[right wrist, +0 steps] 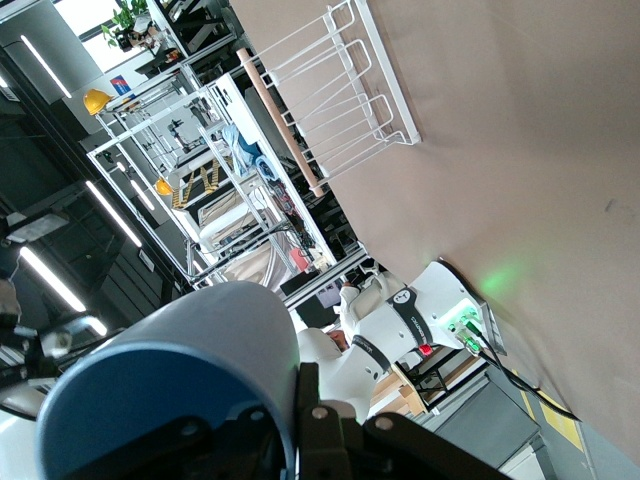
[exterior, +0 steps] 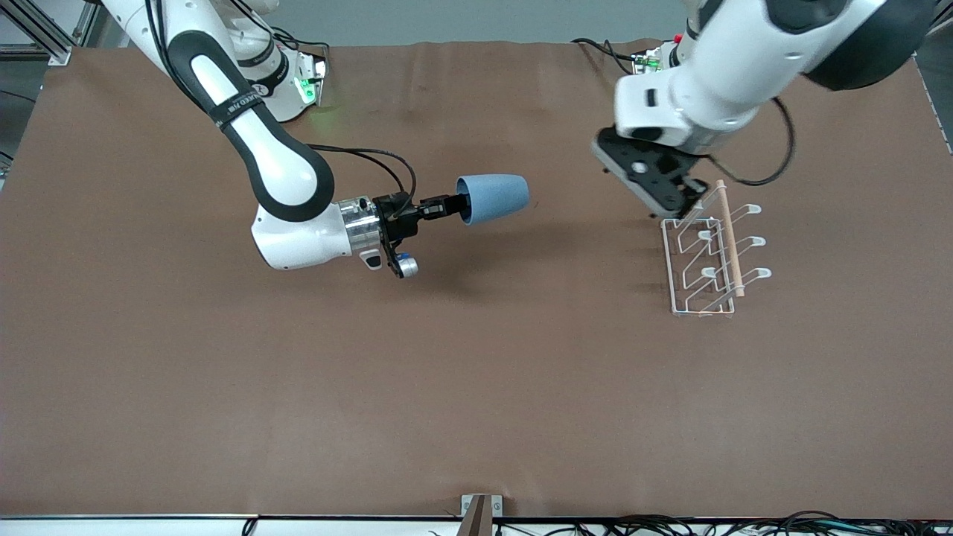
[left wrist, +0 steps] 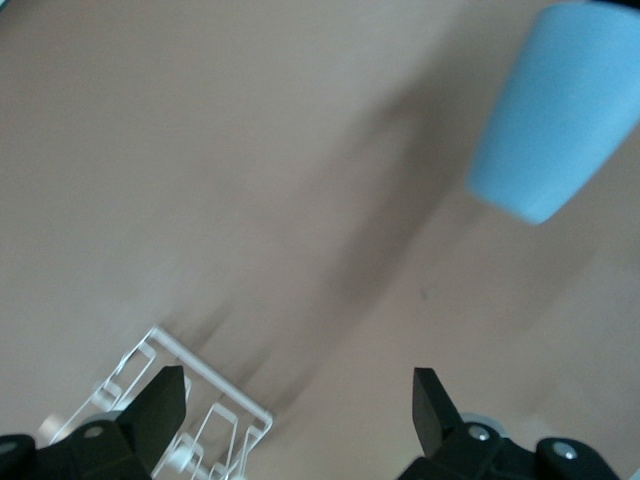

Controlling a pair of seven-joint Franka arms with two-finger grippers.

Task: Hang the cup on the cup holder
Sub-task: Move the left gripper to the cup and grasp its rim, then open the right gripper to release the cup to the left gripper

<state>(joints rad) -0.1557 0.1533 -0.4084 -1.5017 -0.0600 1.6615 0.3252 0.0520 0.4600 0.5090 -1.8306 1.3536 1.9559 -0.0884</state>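
Brown cloth covers the table (exterior: 223, 387) from edge to edge. Starting at the right arm's end of the front view, the right arm reaches in from about eleven o'clock, and its right gripper (exterior: 449, 205) hangs in the air over the middle of the table, roughly level with the centre. Its jaws are pressed together on the rim wall of the cup (exterior: 493, 199), one finger inside the mouth and one outside, as the right wrist view shows (right wrist: 170, 385). That light blue cup lies on its side in the grip, base pointing to three o'clock toward the cup holder (exterior: 711, 257), with its shadow on the cloth below it. Well apart from it, at about three o'clock near the left arm's end, the white wire cup holder stands on the table, its pale wooden rod (exterior: 730, 238) running along the top. Just above its end nearest the robots' bases hovers the left gripper (left wrist: 300, 400), jaws spread wide and holding nothing.
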